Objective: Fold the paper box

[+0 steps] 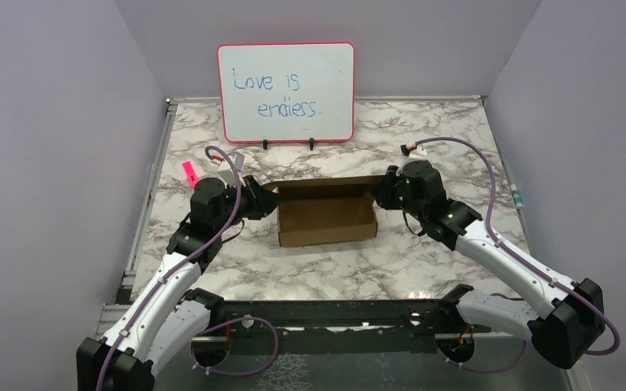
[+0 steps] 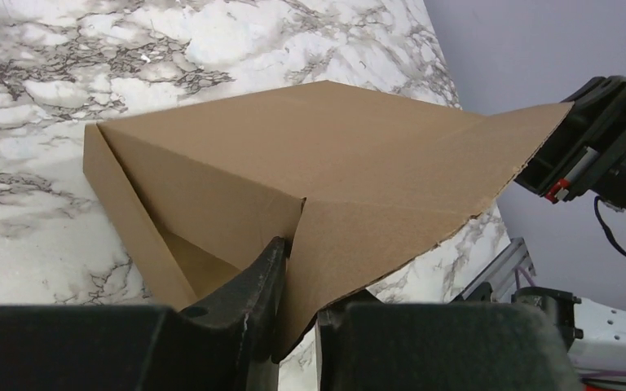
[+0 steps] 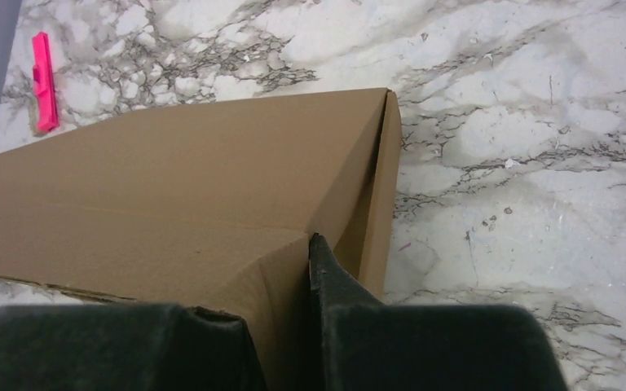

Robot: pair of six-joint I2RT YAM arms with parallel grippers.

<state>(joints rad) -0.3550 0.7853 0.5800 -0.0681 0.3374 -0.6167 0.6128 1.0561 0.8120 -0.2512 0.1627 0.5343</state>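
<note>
The paper box [image 1: 326,213] is plain brown cardboard, partly folded, with raised walls, in the middle of the marble table. My left gripper [image 1: 266,199] is shut on the box's left end; in the left wrist view its fingers [image 2: 253,285] pinch a cardboard flap [image 2: 359,236]. My right gripper [image 1: 381,194] is shut on the box's right end; in the right wrist view its fingers [image 3: 334,281] clamp the cardboard wall [image 3: 212,195]. The right gripper also shows in the left wrist view [image 2: 595,147] at the far corner of the box.
A pink-framed whiteboard [image 1: 287,91] with handwriting stands at the back of the table. A small pink marker piece [image 1: 188,173] lies left of the left arm, also in the right wrist view [image 3: 45,81]. Grey walls enclose the table on three sides.
</note>
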